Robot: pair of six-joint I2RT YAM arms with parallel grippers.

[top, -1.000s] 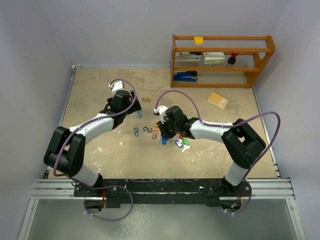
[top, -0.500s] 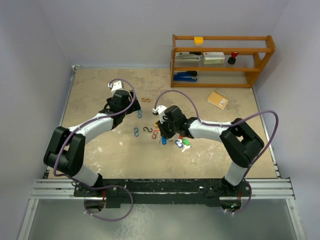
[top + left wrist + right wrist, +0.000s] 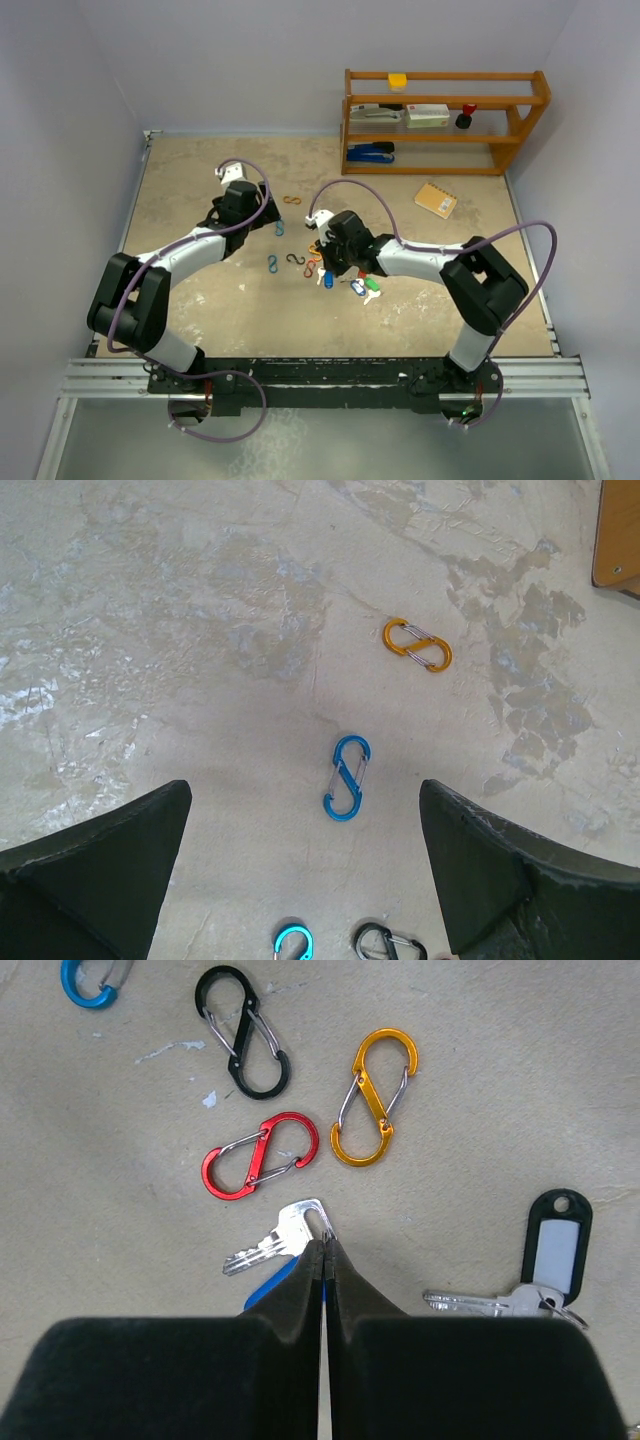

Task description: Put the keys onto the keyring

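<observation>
My right gripper [image 3: 324, 1245] is shut, its tips pinching the thin ring of a silver key [image 3: 275, 1240] with a blue tag [image 3: 268, 1285] that lies on the table. A second key with a black-and-white tag [image 3: 556, 1245] lies to its right. In the top view the right gripper [image 3: 322, 262] sits at the left end of the key cluster [image 3: 362, 288]. Red [image 3: 258, 1156], orange [image 3: 372, 1098] and black [image 3: 243, 1032] S-shaped clips lie just ahead of the tips. My left gripper [image 3: 305, 790] is open and empty above a blue S-clip [image 3: 346, 777].
An orange S-clip [image 3: 417, 645] lies farther out from the left gripper, with a cyan clip [image 3: 293, 943] and a black clip [image 3: 385, 945] nearer. A wooden shelf [image 3: 445, 120] stands at the back right, with a small tan notebook [image 3: 436, 199] in front of it.
My right gripper has shifted slightly left toward the clips. The left arm has barely moved.
</observation>
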